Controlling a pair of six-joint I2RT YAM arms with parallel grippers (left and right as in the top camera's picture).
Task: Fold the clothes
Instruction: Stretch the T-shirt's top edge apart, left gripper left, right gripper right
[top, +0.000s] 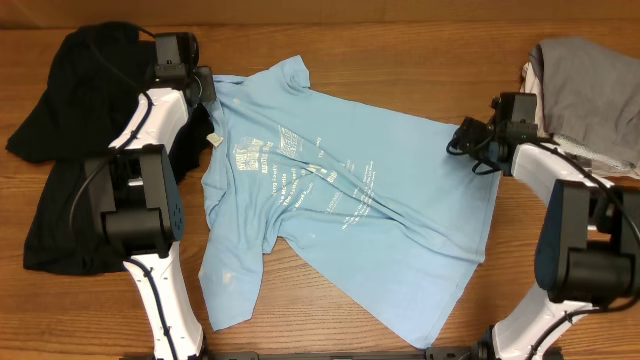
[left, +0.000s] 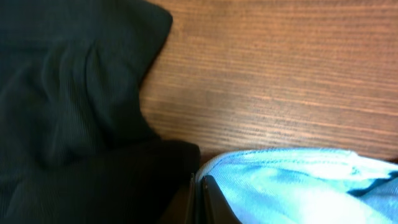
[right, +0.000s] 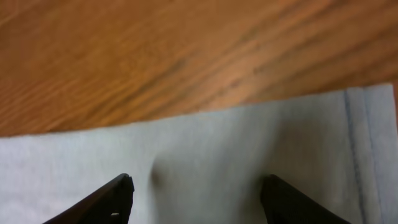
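A: Folded at all?
B: Not yet. Whole light blue T-shirt (top: 340, 210) to fold, spread print-up mid-bench (top: 400, 50).
A: Jaws?
B: On left gripper (left: 200, 199), shut at the shirt's edge; on right gripper (right: 202, 196), wide apart over the hem.

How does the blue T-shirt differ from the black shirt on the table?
The blue T-shirt lies spread out mid-table; the black shirt is bunched at the left edge, partly under the left arm. The blue T-shirt shows rows of white print; no print shows on the black shirt. Both lie on the wooden table.
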